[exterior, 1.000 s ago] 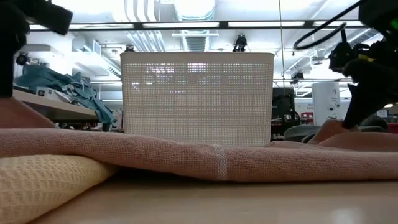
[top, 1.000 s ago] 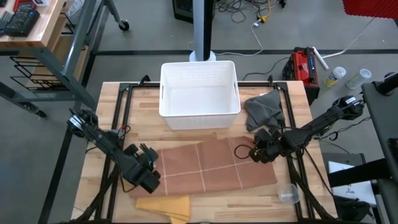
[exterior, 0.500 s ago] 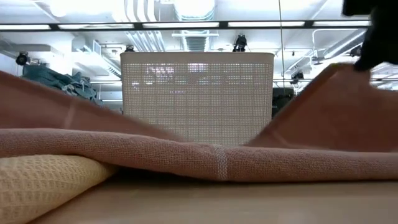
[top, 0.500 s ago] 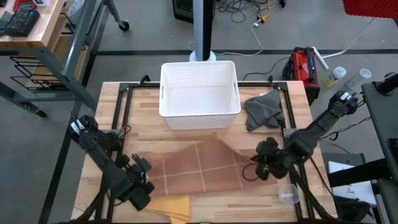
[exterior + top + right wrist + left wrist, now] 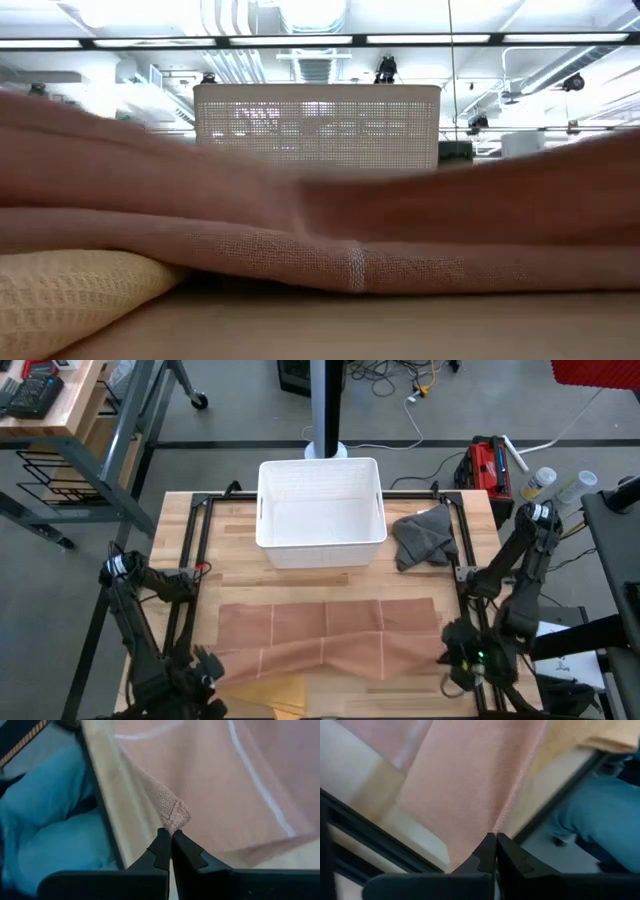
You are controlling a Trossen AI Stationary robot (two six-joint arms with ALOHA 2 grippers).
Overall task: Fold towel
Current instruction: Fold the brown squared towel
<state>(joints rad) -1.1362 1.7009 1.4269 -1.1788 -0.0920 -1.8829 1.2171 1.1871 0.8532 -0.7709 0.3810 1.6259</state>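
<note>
One pink towel (image 5: 325, 640) lies across the near half of the wooden table (image 5: 225, 550), folded over on itself so a doubled band stretches from side to side. Its cloth is a fine plain weave crossed by thin white lines that mark it into squares. In the low view the towel (image 5: 350, 250) fills the width as two soft layers, the upper one blurred.

Two grippers hold it, one at each near corner. The left gripper (image 5: 495, 840) is pinched closed on the towel's left corner at the near left edge of the table (image 5: 200, 678); the cloth (image 5: 470, 785) hangs taut from its dark fingertips. The right gripper (image 5: 171, 836) is clamped on the right corner, where the fabric bunches into a small knot, at the near right edge (image 5: 465, 655).

One yellow cloth (image 5: 272, 688), waffle-textured and thicker, lies under the towel's near left edge; it shows as a puffy roll in the low view (image 5: 70, 290).

One white rectangular plastic basket (image 5: 321, 510) with perforated walls stands at the far middle. One crumpled grey cloth (image 5: 423, 535) lies just to its right.
</note>
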